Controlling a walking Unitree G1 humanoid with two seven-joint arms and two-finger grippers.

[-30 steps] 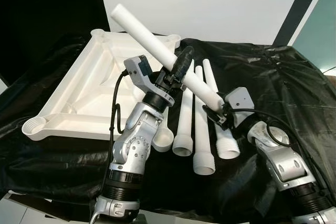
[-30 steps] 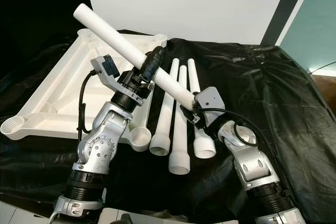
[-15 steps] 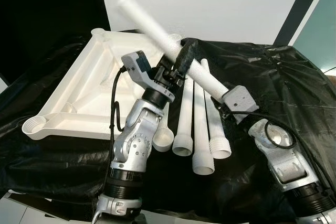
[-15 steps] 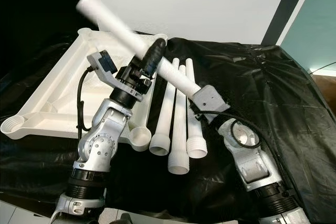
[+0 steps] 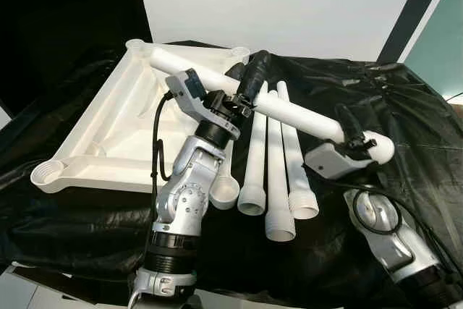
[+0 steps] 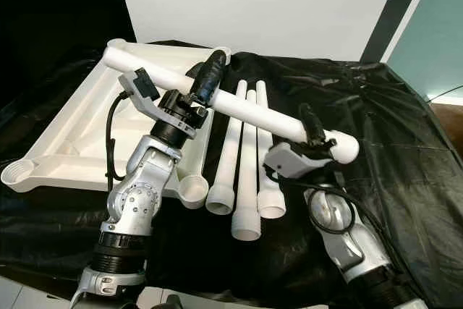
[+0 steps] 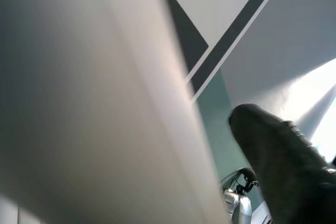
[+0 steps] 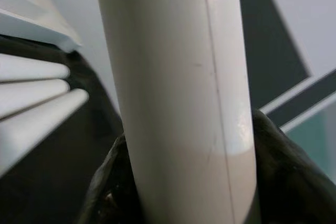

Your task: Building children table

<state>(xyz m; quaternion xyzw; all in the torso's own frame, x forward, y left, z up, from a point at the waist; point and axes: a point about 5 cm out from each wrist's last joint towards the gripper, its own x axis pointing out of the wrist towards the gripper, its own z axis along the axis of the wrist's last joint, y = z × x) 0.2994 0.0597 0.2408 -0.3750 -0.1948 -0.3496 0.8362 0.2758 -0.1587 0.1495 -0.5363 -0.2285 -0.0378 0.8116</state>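
A long white table leg (image 5: 289,110) hangs nearly level above the black cloth, held by my right gripper. My left gripper (image 5: 247,72) is open around its middle, one black finger (image 5: 255,77) lying across the top. My right gripper (image 5: 355,137) is shut on it near the wide end (image 5: 382,147). The leg's narrow end (image 5: 155,56) reaches over the upside-down white tabletop (image 5: 108,132). In the left wrist view the leg (image 7: 94,103) looms beside a black finger (image 7: 283,161). In the right wrist view the leg (image 8: 178,93) sits between dark pads (image 8: 275,171).
Three more white legs (image 5: 269,171) lie side by side on the black-covered table (image 5: 405,106), below the held one. The tabletop's corner sockets (image 5: 47,174) face up. A white wall stands behind, and a dark door is at the left.
The held leg has swung from a steep slant to nearly level. Its narrow end dropped toward the tabletop, and my right gripper moved right and up with the wide end.
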